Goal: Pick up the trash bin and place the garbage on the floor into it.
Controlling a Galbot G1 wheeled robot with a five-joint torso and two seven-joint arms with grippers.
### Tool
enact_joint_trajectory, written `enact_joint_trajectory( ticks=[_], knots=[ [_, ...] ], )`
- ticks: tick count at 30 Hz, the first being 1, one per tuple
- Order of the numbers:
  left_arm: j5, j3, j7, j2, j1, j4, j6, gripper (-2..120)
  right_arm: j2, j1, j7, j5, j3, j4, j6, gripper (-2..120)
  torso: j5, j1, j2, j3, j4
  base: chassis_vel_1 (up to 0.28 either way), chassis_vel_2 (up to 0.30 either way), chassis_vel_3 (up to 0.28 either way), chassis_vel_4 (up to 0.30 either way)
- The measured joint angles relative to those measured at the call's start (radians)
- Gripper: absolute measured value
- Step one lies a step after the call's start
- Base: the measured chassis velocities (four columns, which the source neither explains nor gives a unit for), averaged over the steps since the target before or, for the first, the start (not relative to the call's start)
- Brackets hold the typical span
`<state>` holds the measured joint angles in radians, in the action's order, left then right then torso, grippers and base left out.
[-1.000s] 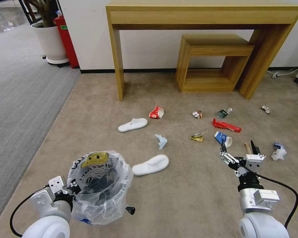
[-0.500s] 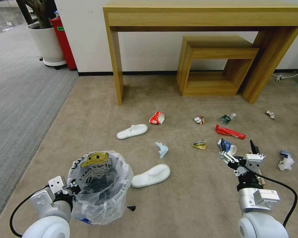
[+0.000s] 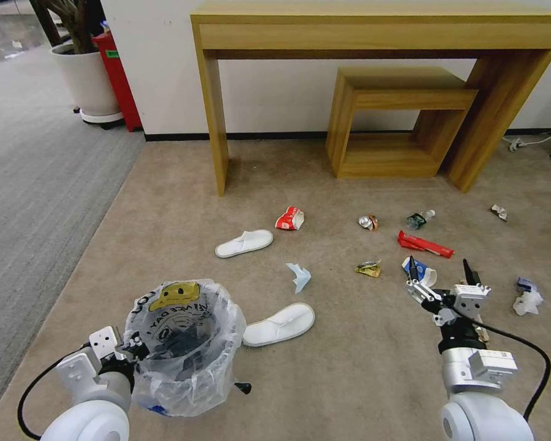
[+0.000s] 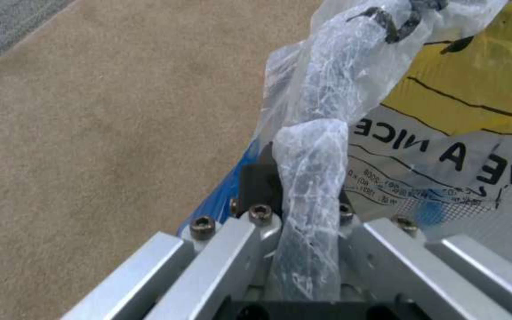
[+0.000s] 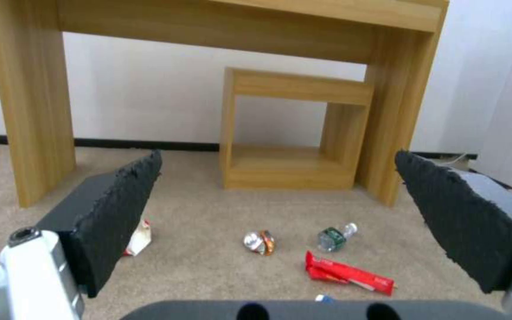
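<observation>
Between half a second earlier and this moment almost nothing had moved: the litter sat a hair differently in the head view, which looked like the camera settling, and both arms kept their poses. The trash bin hung at the robot's lower left, above the floor, carried by the left gripper, which was clamped on the bin's rim with the bag's plastic pinched in the grip. Held there, mouth up, it probably stayed within reach for whatever the other arm lifted. Just beside it lay a white slipper, with a second slipper farther off and a pale blue scrap between them. The right gripper hovered over the carpet with its fingers spread wide and empty, above a blue-and-white carton and near a red wrapper. The left wrist view showed what the head view could not: the twisted plastic running down between the jaws. The right wrist view, looking low along the carpet, showed the crushed can, the small bottle and the same wrapper framed between the black pads, with the wooden desk behind.
</observation>
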<state>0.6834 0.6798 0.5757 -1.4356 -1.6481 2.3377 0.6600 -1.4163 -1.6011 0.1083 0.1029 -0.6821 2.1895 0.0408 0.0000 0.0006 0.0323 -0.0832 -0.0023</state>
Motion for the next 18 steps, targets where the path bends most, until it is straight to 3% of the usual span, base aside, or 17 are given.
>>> enact_joint_trajectory(
  ticks=[10,18],
  knots=[
    [0.0,0.001,-0.001,0.0,0.003,-0.005,-0.001,1,-0.002,0.001,0.0,-0.004,0.0,-0.004,-0.004,100,0.0,0.0,0.0,0.0,0.0,0.0,0.0,0.0,0.0],
    [0.001,0.001,-0.001,0.001,0.004,-0.008,-0.003,1,-0.004,0.002,-0.002,-0.007,0.001,-0.007,-0.004,100,0.0,0.0,0.0,0.0,0.0,0.058,0.066,-0.077,-0.07]
  ],
)
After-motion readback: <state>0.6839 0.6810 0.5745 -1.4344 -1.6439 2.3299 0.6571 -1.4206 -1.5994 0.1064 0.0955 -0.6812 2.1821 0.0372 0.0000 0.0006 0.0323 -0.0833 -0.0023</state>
